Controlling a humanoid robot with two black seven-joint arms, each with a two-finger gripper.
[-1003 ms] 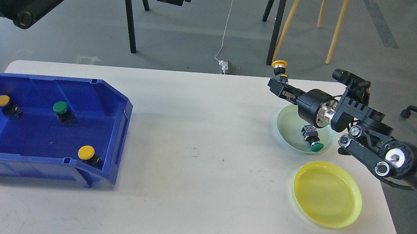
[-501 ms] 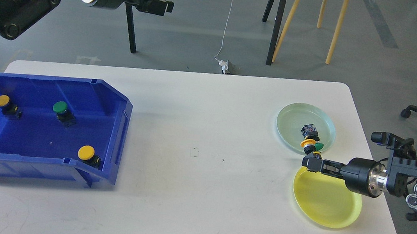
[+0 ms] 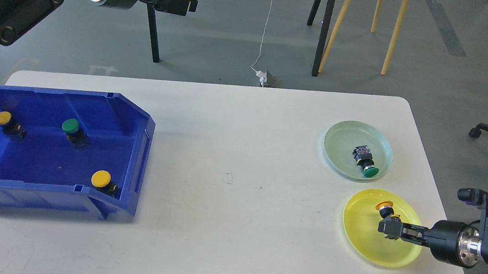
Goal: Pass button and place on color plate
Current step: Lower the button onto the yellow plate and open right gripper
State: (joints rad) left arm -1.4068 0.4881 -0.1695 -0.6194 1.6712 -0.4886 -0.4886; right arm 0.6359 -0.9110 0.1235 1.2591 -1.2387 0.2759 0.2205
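My right gripper (image 3: 387, 227) is shut on a yellow-capped button (image 3: 384, 208) and holds it low over the yellow plate (image 3: 365, 242) at the table's right front. The cap tilts away to the back left of the fingertips. A green-capped button (image 3: 367, 165) lies on its side in the pale green plate (image 3: 339, 143) behind it. My left gripper (image 3: 181, 5) is raised high at the top left, beyond the table's far edge, open and empty.
A blue bin (image 3: 142, 144) at the left holds two yellow buttons (image 3: 100, 178) and green ones (image 3: 70, 125). Chair and stool legs stand on the floor behind the white table (image 3: 242, 155). An office chair is at the right edge.
My right gripper has carried the yellow button from up over the green plate down over the yellow plate. My left arm has drawn back to the left.
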